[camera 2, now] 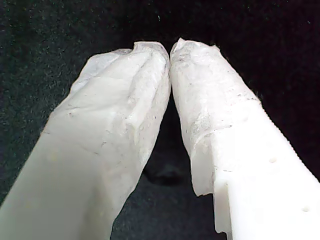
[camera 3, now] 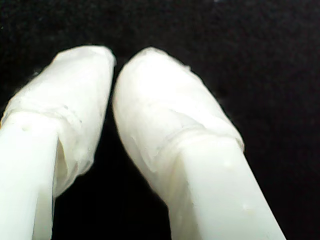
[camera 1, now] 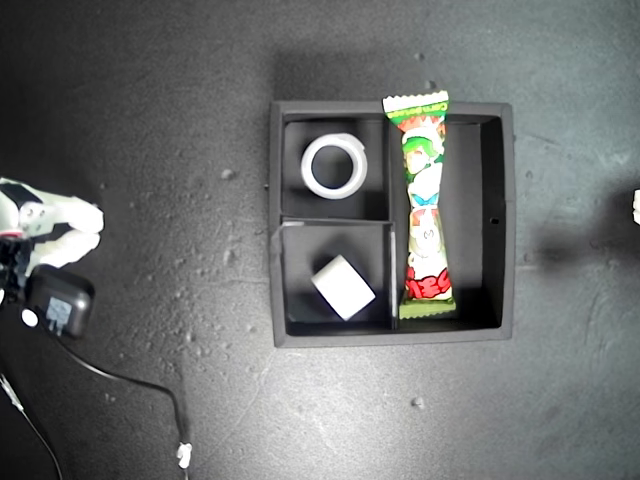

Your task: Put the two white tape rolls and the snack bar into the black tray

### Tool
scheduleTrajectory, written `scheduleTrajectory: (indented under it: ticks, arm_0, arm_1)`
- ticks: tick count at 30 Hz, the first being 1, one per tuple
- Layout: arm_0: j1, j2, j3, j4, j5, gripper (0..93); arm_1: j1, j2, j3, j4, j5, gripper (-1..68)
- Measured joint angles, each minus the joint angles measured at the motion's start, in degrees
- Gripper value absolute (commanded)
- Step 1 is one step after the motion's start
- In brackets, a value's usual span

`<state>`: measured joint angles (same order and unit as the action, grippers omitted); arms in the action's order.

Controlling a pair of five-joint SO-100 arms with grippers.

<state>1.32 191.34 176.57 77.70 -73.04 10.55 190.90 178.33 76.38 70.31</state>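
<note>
The black tray (camera 1: pixel 506 215) lies in the middle of the exterior view. One white tape roll (camera 1: pixel 311 168) lies flat in the small compartment nearer that view's top. The other white tape roll (camera 1: pixel 343 287) rests on its side in the small compartment below it. The snack bar (camera 1: pixel 424 205) lies lengthwise in the long compartment, and its upper crimped end overlaps the tray wall. My first gripper (camera 2: pixel 170 52) is shut with its tips touching and nothing between them, over dark mat. My second gripper (camera 3: pixel 114 67) is also shut and empty. Neither wrist view shows the tray.
A white arm (camera 1: pixel 48 222) sits at the exterior view's left edge with a black box (camera 1: pixel 58 303) and a cable (camera 1: pixel 140 385) trailing down. A white sliver of another arm (camera 1: pixel 636 205) shows at that view's right edge. The dark mat carries white specks.
</note>
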Motion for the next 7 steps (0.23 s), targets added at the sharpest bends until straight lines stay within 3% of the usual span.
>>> scheduleTrajectory:
  ticks: [7]
  arm_0:
    - [0.00, 0.00, 0.00, 0.00, 0.00, 0.2]
  arm_1:
    - [-0.88, 0.00, 0.00, 0.09, -0.09, 0.0]
